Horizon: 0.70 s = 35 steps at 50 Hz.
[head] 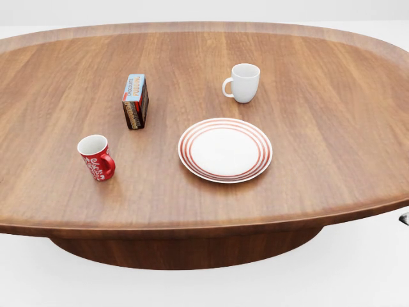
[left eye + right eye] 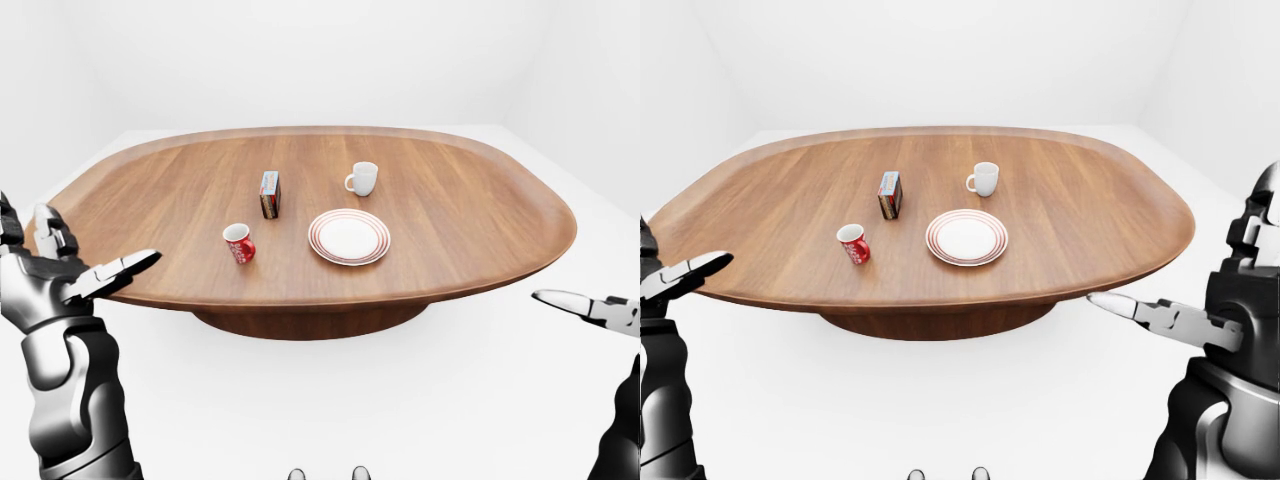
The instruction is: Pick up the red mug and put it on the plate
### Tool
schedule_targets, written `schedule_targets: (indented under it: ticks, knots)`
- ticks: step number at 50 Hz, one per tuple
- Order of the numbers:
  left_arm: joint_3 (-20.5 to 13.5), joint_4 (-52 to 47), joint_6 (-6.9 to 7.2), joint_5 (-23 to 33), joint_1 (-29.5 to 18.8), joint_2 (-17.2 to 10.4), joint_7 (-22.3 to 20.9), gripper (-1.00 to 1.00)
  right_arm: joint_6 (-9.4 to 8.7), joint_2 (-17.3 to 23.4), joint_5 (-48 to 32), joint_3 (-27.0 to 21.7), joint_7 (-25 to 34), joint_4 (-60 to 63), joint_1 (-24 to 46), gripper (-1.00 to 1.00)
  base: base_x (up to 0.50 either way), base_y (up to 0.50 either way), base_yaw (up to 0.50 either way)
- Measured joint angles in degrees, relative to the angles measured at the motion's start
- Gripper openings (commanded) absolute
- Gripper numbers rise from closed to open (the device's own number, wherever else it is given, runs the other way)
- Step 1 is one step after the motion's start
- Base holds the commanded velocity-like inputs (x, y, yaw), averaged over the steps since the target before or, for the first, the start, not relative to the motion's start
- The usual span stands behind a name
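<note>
While both arms hang wide of the oval wooden table (image 1: 307, 185), the left hand (image 2: 55, 285) and right hand (image 2: 1225, 320) are spread open and empty. Left of the striped plate (image 1: 225, 150), well apart, stands the small red mug (image 1: 96, 157), upright; likely rigid, light, slippery glaze, best gripped round its body

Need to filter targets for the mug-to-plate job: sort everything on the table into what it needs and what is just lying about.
Needed for the job:
- red mug, upright, left of the plate
- plate, red-ringed, nothing on it

Just lying about:
- white mug, above the plate in the head view
- small box, standing above the red mug

All sit on the wooden table.
</note>
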<state>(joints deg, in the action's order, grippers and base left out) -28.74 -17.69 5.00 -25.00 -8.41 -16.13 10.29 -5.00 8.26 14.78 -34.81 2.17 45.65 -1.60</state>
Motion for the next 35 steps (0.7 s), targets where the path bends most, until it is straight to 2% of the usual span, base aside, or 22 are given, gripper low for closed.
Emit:
schedule_targets:
  ticks: [21,35]
  knots:
    - [-2.47,-0.17,0.00,-4.29,-0.53,-2.26,2.92,1.00,0.00,1.11,2.61,-3.36,0.07,2.41,0.21,1.00,0.20,0.00,0.00]
    - [-2.77,-0.35,0.00,-4.98,-0.57,-2.56,3.40,1.00,0.00,1.31,3.76,-3.96,0.10,2.89,0.23,1.00,0.34,0.00,0.00]
